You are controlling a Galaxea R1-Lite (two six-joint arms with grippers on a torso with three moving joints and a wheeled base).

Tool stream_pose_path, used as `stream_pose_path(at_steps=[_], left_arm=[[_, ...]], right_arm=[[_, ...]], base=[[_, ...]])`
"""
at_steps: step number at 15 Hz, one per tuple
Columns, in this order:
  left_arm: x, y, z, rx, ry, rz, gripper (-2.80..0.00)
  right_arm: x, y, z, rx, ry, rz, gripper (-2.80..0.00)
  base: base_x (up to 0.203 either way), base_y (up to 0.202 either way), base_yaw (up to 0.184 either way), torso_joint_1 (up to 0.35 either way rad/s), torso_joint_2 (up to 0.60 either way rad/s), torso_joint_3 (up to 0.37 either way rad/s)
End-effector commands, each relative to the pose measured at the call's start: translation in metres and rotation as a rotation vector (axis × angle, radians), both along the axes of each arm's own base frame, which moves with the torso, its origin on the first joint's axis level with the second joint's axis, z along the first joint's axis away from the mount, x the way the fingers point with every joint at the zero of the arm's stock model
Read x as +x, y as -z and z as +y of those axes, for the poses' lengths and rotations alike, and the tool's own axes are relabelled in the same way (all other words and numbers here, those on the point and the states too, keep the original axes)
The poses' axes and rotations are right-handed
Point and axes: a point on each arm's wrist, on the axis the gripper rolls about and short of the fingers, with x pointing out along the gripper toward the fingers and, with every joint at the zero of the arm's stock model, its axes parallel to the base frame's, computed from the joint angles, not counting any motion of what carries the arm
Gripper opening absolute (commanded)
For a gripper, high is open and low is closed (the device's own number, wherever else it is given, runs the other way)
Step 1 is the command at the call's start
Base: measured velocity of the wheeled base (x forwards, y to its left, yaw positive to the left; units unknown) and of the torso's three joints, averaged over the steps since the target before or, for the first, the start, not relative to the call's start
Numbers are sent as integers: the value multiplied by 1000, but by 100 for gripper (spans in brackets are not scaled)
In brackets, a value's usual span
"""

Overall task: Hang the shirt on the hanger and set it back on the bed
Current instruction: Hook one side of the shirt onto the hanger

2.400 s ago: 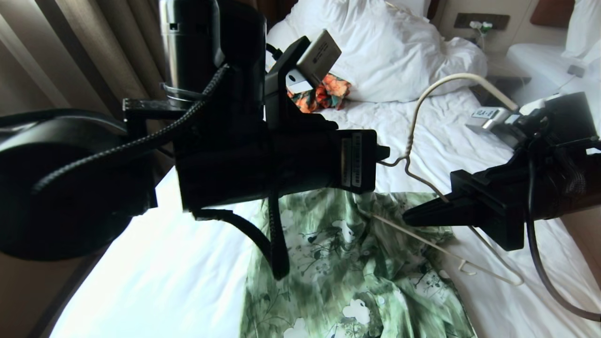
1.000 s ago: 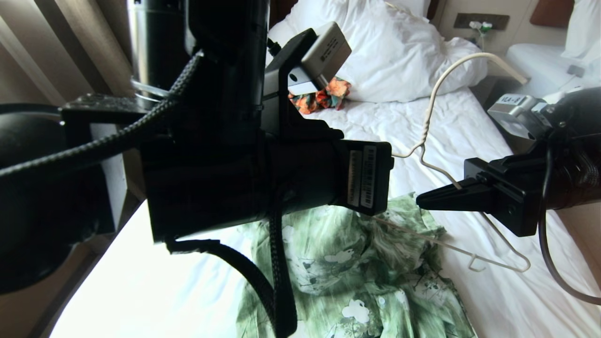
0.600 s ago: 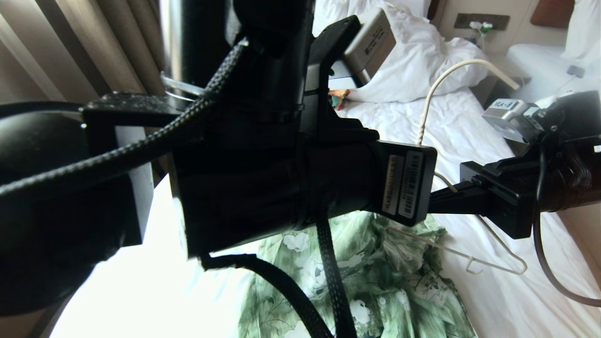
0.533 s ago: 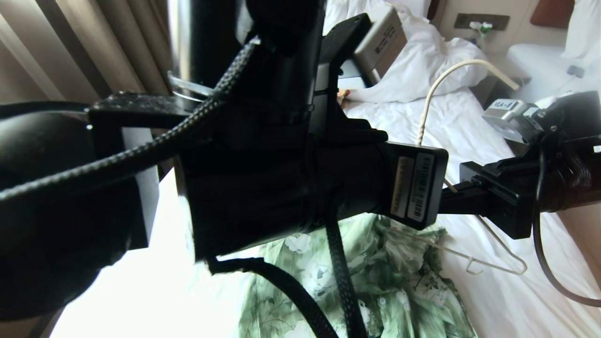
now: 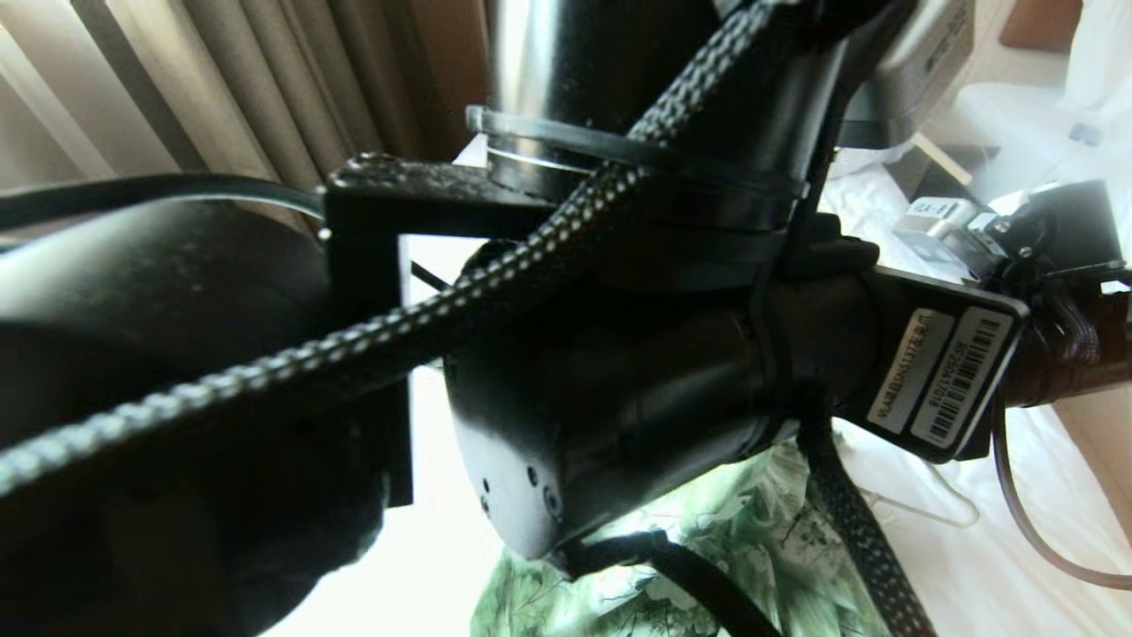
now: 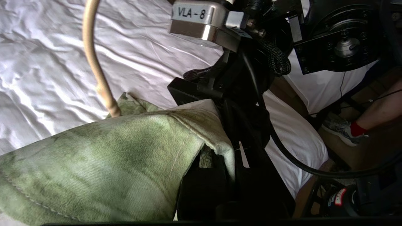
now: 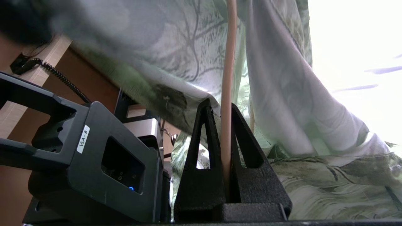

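Left arm [image 5: 566, 354] filling the head view, blocking most of the bed [image 5: 1017, 566]. Shirt [image 5: 725, 548] at 5 o'clock below it. Only in the wrist views: left gripper [image 6: 216, 157] clamped on shirt fabric, right gripper [image 7: 221, 138] pinched on the hanger [image 7: 227, 94] wire. Shoe [image 6: 340, 131] at 3 o'clock.

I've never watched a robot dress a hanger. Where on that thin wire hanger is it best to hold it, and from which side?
On a straight run of wire, as the right gripper does: its fingers pinch the hanger from both sides, clear of the shirt draped over it. The thin wire suits a crosswise pinch.
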Motion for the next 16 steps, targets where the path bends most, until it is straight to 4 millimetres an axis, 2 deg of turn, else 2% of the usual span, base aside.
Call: stream_pose_path(at_steps=[1, 4, 8, 9, 15, 16], left_arm=[[-3, 6, -9, 15, 17, 5, -280], [-16, 9, -15, 22, 54, 8, -280], [-16, 18, -24, 45, 31, 7, -280], [-19, 17, -24, 44, 37, 5, 0], [-27, 15, -20, 42, 52, 7, 0], [-28, 20, -19, 59, 45, 13, 0]], right_arm=[[1, 0, 0, 4, -6, -3, -280], [2, -1, 1, 5, -6, -4, -280], [-2, -3, 3, 7, -15, 7, -280], [-2, -2, 3, 7, -17, 8, -280], [-2, -1, 1, 6, -11, 11, -280], [1, -1, 0, 7, -3, 10, -280]], base=[[0, 0, 0, 0, 0, 0], [0, 0, 0, 0, 0, 0], [0, 0, 0, 0, 0, 0], [0, 0, 0, 0, 0, 0], [0, 0, 0, 0, 0, 0], [0, 0, 0, 0, 0, 0]])
